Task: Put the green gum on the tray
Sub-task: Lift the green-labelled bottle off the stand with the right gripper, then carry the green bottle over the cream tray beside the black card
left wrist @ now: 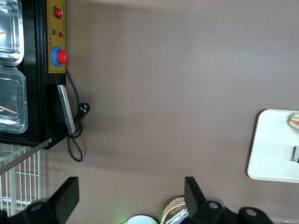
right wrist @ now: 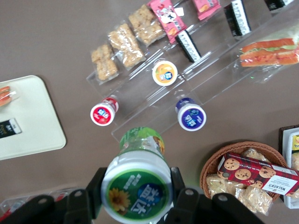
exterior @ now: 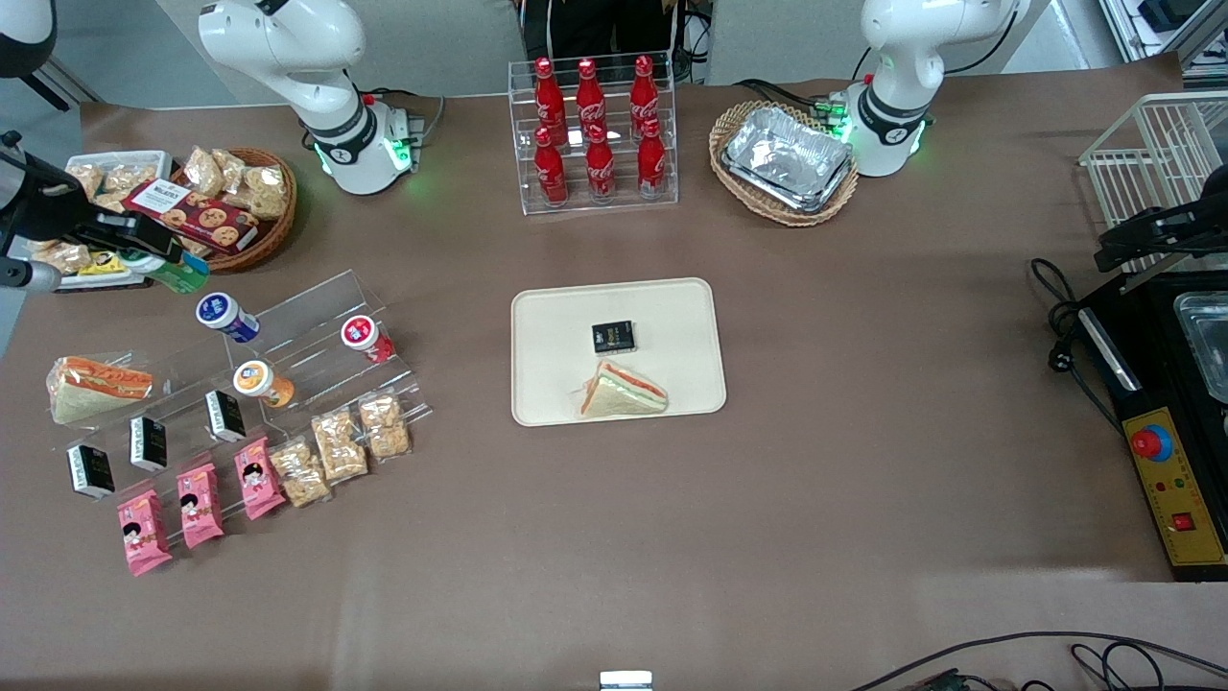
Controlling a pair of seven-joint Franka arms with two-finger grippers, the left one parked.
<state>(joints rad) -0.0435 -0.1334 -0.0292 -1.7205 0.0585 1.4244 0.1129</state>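
Observation:
My right gripper (exterior: 163, 267) is shut on the green gum (exterior: 180, 274), a green canister with a white lid. It holds it in the air above the clear acrylic stand (exterior: 288, 336), toward the working arm's end of the table. In the right wrist view the green gum (right wrist: 138, 182) sits between the two black fingers (right wrist: 97, 186), lid toward the camera. The cream tray (exterior: 547, 317) lies at the table's middle with a sandwich (exterior: 622, 392) and a small black packet (exterior: 613, 337) on it. An edge of the tray (right wrist: 32, 126) shows in the wrist view.
On the stand are a blue-bodied canister (exterior: 226, 318), an orange-lidded one (exterior: 261, 382), a red one (exterior: 366, 337), black packets and a sandwich (exterior: 96, 386). Pink and biscuit packets lie nearer the front camera. A snack basket (exterior: 235, 202), cola rack (exterior: 595, 130) and foil trays (exterior: 787, 158) stand farther back.

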